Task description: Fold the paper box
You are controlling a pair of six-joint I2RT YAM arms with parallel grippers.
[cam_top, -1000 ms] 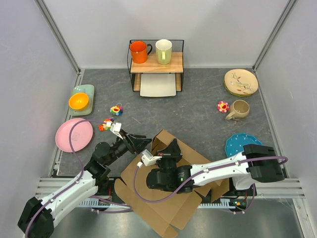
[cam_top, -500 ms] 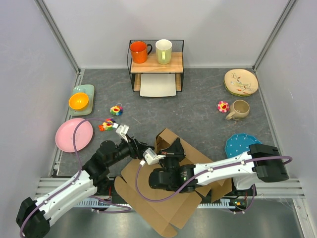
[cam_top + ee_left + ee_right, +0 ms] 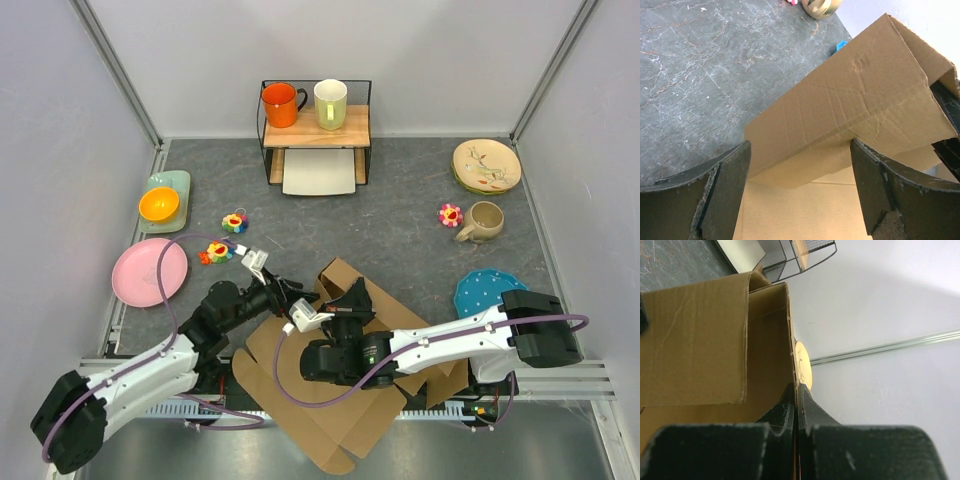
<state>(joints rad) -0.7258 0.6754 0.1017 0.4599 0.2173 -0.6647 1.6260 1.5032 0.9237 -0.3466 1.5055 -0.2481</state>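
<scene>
Top view: paper box (image 3: 335,415) low in the middle, on the table (image 3: 400,210). Left wrist view: left gripper (image 3: 801,146), jaws spread wide around a raised flap. Right wrist view: right gripper (image 3: 796,401), jaws pressed together, pinching a box wall.

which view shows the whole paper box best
Top external: the paper box shows nearly whole, its middle partly hidden. Left wrist shows only one raised flap; right wrist only a side wall, close up.

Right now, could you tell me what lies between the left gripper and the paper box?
Nothing does: in the left wrist view, a raised flap of the paper box sits right before the open left gripper, unobstructed.
</scene>
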